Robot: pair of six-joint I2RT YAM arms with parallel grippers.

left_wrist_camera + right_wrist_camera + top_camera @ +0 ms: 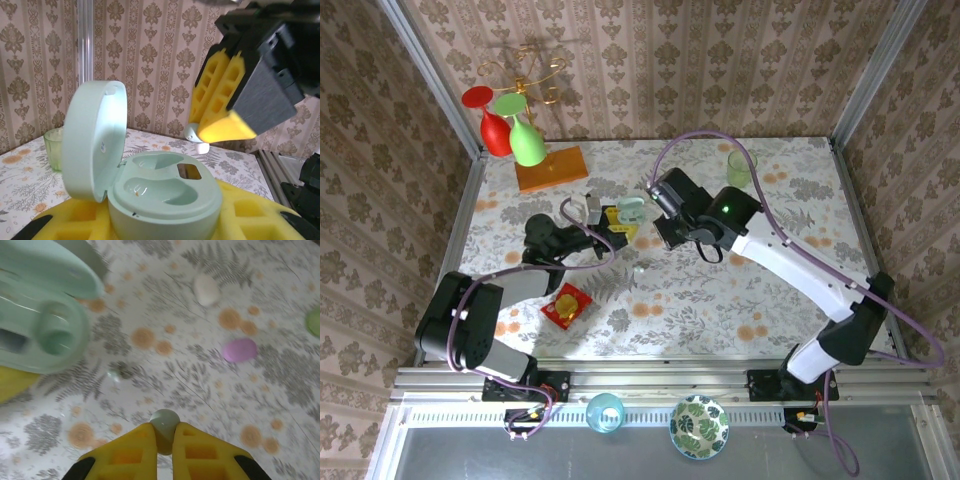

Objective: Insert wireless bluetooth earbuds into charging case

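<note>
Earbud (pixel 164 423) pinched in closed right claw (pixel 165 431), up beside open case (pixel 165 192) gripped by left claw (pixel 618 225); next: line up w/ empty slot, lower gently

The top camera looks down from behind over the flower-patterned tabletop (pixel 720 300). The 2 wrist cameras sit close, left level, right downward, sharing the open pale-green plastic oval case (pixel 150 210).

A red glass (pixel 496 132) and a green glass (pixel 528 145) hang on a gold rack (pixel 542 72).
</note>
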